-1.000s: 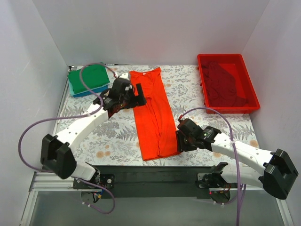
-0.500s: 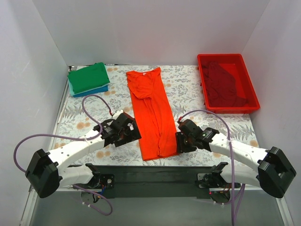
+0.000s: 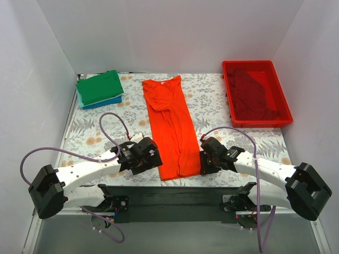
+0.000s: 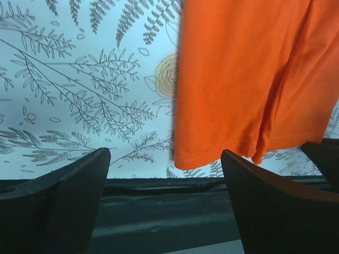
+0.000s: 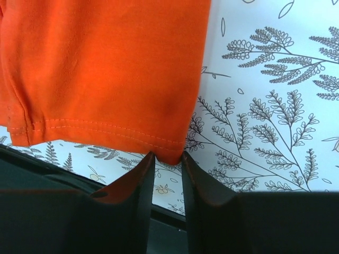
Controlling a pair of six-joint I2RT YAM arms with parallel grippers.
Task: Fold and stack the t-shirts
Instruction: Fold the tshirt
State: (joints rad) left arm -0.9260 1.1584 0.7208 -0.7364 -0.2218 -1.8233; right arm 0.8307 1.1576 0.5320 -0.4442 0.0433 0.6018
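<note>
Our right claw [image 5: 167, 159] has its two fingers [image 5: 132, 185] drawn close, a narrow slot left between them. The near right corner of the orange-red shirt [image 5: 106, 69] dips into the top of that slot, but we cannot tell whether the cloth is pinched. Our left claw [image 4: 164, 159] stands wide open over the table [image 4: 79, 79], and the shirt's near left corner lies flat on it, below and beyond the fingers [image 4: 79, 174].

From above, the orange-red shirt [image 3: 172, 127] lies mid-table as a long narrow strip. Its long axis runs from about 12 to 6 o'clock, leaning slightly toward 5. The collar is at the far end and the hem is at the near edge. The left claw [image 3: 151, 159] flanks the hem at 9 o'clock and the right claw [image 3: 204, 161] at 3. The cloth is bright and plain, folded lengthwise, with soft creases along its length.

The wrist views show the stitched hem line and the fern print under it, which the top view blurs. Only the top view shows the rest. A green shirt [image 3: 99, 87] is folded on a blue shirt [image 3: 108, 101] at 10 o'clock. A dark red shirt [image 3: 254, 92] lies in the red bin [image 3: 257, 63] at 2 o'clock.
</note>
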